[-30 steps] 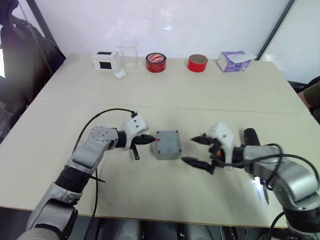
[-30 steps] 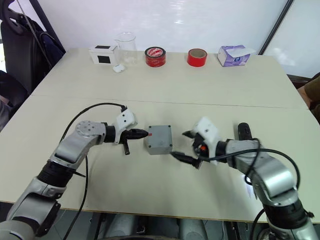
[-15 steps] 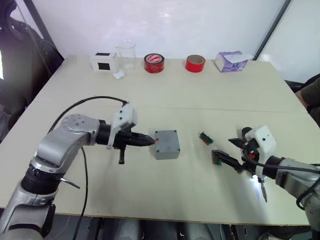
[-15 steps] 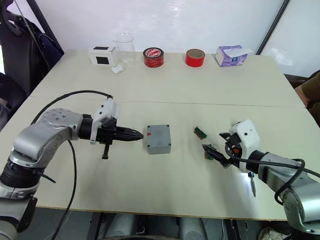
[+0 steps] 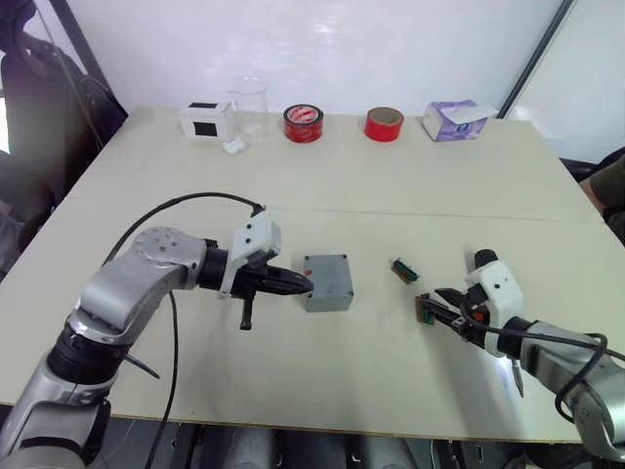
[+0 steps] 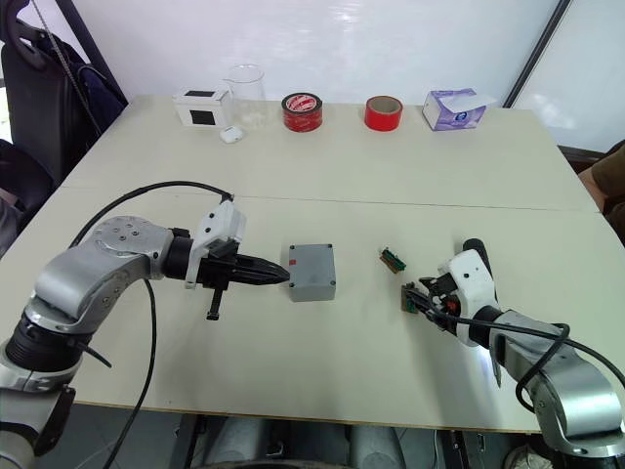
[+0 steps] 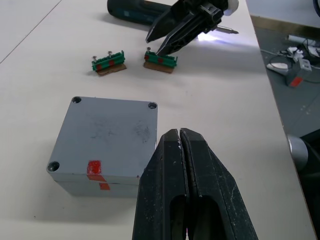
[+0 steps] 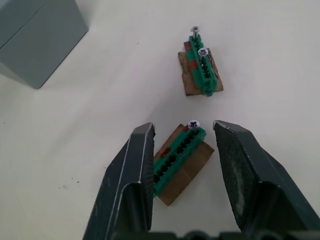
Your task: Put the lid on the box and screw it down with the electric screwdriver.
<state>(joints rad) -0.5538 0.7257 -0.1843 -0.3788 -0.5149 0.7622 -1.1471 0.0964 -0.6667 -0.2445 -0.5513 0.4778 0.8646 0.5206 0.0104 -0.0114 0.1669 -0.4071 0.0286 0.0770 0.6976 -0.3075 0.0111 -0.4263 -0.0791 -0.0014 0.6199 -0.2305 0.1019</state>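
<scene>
The grey box [image 5: 327, 283] sits mid-table with the flat lid [image 7: 107, 131] resting on it, screw holes at the corners and red marks on one side. My left gripper [image 5: 305, 285] is shut and empty, its tips just left of the box. My right gripper [image 8: 184, 126] is open, its jaws straddling a small green piece [image 8: 179, 156] that carries a screw. The black electric screwdriver [image 5: 484, 260] lies behind my right arm, mostly hidden by it, and its tip light glows on the table.
A second green piece [image 5: 404, 270] with screws lies between the box and my right gripper. Along the far edge stand a white box with a black panel [image 5: 205, 119], a clear beaker [image 5: 250, 101], two red tape rolls [image 5: 304, 123] and a purple tissue box [image 5: 454, 119].
My right gripper has drawn away from the box to the near green piece, and its jaws have narrowed around it. My left gripper stays shut beside the box.
</scene>
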